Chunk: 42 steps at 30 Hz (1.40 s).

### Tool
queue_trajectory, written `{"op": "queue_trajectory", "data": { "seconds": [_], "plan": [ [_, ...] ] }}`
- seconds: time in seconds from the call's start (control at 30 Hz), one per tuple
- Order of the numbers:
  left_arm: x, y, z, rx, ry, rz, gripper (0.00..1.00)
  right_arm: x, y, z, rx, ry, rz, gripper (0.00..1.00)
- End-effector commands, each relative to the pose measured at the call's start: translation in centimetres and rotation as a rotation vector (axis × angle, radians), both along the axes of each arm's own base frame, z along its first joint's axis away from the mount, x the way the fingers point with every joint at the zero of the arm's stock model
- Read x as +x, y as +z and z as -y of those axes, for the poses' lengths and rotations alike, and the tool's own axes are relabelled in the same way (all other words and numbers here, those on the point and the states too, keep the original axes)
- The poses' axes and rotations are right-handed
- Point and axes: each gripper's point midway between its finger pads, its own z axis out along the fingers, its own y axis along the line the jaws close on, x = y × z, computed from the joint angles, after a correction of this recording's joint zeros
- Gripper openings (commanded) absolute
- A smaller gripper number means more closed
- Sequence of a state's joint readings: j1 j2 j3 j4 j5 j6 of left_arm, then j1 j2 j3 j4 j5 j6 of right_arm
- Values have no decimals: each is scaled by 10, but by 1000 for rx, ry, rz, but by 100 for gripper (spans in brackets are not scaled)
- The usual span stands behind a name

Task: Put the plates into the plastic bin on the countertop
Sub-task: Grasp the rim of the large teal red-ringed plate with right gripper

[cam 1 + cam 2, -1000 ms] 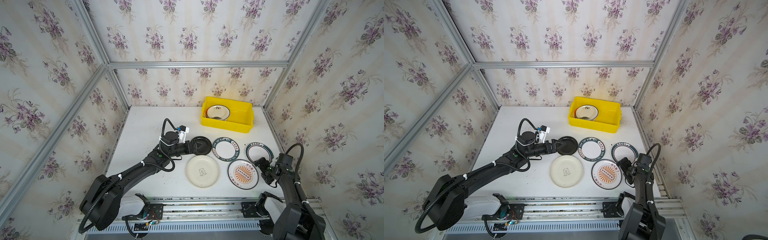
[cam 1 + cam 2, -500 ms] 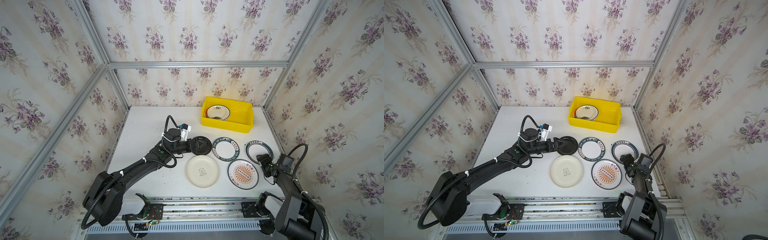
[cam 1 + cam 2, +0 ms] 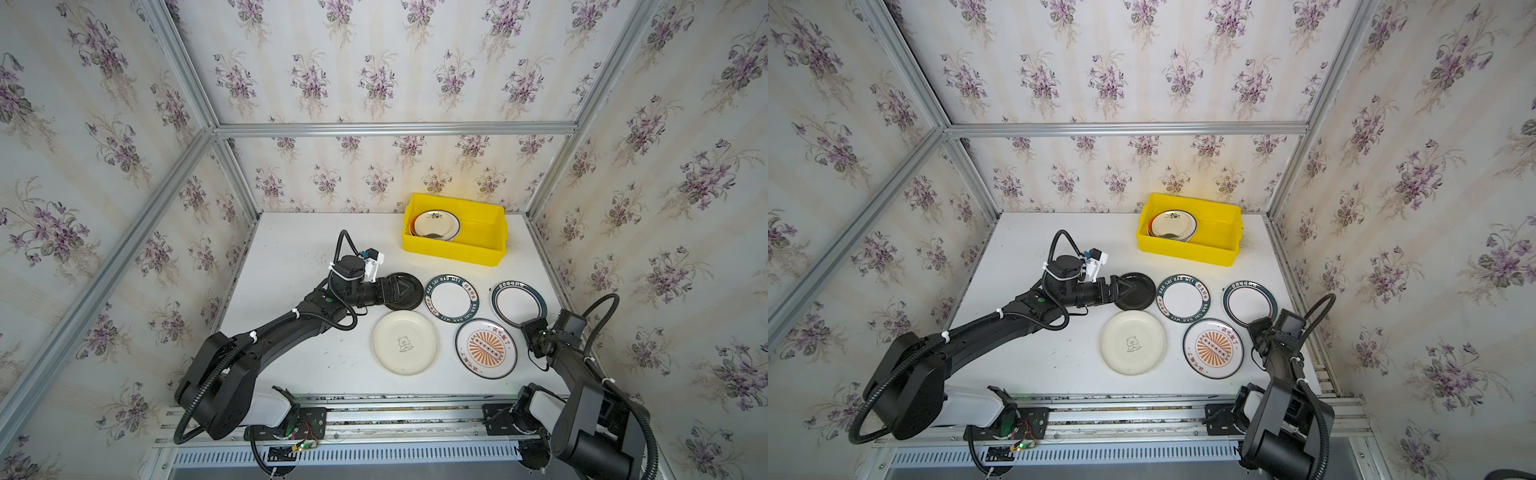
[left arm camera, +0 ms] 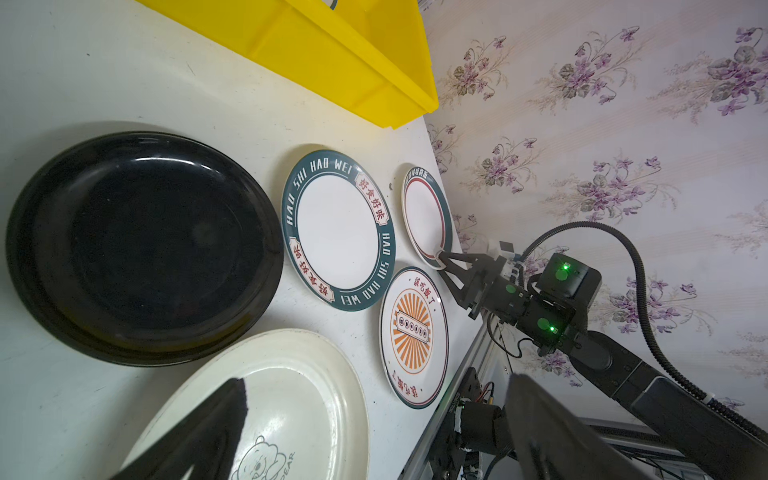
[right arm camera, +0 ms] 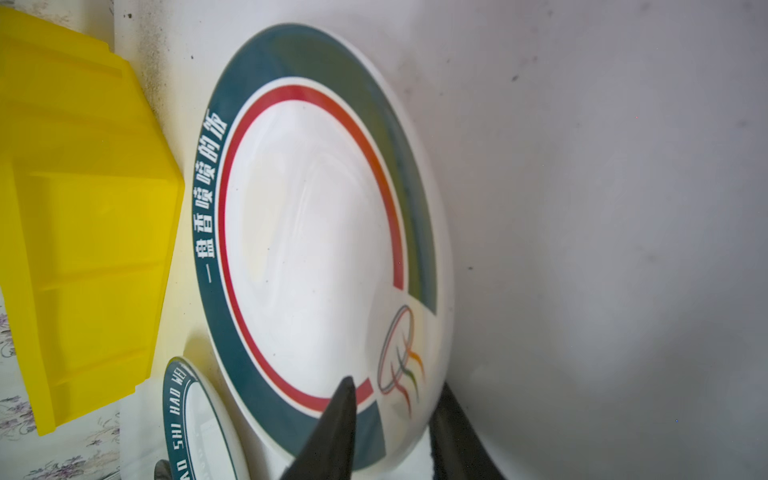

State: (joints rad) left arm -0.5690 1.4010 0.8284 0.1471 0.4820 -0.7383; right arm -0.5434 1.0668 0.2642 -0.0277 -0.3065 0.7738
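**Right claw closes on the teal-rimmed plate**

Over the last second the right claw (image 3: 524,326) has turned a little at the near edge of the teal-rimmed plate (image 3: 517,300) and narrowed onto it. The left claw (image 3: 401,286) has edged a little further over the black plate (image 4: 141,245).

In both top views the right claw's own body hides the contact. The left wrist view shows it: the two fingertips meet on the plate's rim. The right wrist view shows one finger (image 5: 332,428) lying over the teal band and the other behind the rim's outer edge. That view alone shows the plate's looped coloured emblem. Whether the plate has lifted off the bench (image 3: 299,249) I cannot tell.

The left claw stands wide, holding nothing. In both top views it covers the middle of the black plate.

Five plates lie on the bench. The black one, the "HAO SHI HAO WEI" plate (image 3: 452,298) and the teal-rimmed one form the far row. The bear plate (image 3: 405,343) and the sunburst plate lie nearer the arms' bases.

The yellow bin (image 3: 453,249) stands at the back right of the bench. The top views see into it: a stack of plates sits at its left end, topped by a cream plate (image 3: 436,223) with dark markings. The wrist views show mostly its outer wall.
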Motion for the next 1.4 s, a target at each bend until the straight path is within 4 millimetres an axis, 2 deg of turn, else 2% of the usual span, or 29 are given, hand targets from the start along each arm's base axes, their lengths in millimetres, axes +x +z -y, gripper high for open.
{"op": "queue_trajectory", "data": {
  "seconds": [0.0, 0.17, 0.3, 0.37, 0.5, 0.83, 1.07, 1.23, 1.37],
  "plan": [
    [1, 1, -1, 0, -16, 26, 100, -4, -5, 1, 3, -16, -26, 27],
    [-2, -7, -8, 20, -15, 32, 100, 3, -6, -1, 12, 17, -8, 24],
    [-2, -14, -11, 27, -12, 17, 100, 7, -9, -2, 33, 24, -7, 18],
    [-3, -17, -11, 28, -20, 7, 100, 10, -11, -3, 46, 26, 0, 12],
    [-1, -24, -9, 35, -21, -13, 100, 21, -8, -7, 88, 48, 43, 12],
    [-1, -24, -9, 31, -29, -12, 100, 26, -8, -6, 119, 42, 56, 1],
    [0, -23, -7, 29, -33, -12, 100, 25, 10, 0, 67, 22, 87, 0],
    [6, -20, -8, 43, -20, 15, 99, 22, 34, 5, -14, 28, 116, 0],
    [14, -25, -14, 77, -2, 37, 100, 13, 57, 9, -98, 33, 118, 0]
  ]
}}
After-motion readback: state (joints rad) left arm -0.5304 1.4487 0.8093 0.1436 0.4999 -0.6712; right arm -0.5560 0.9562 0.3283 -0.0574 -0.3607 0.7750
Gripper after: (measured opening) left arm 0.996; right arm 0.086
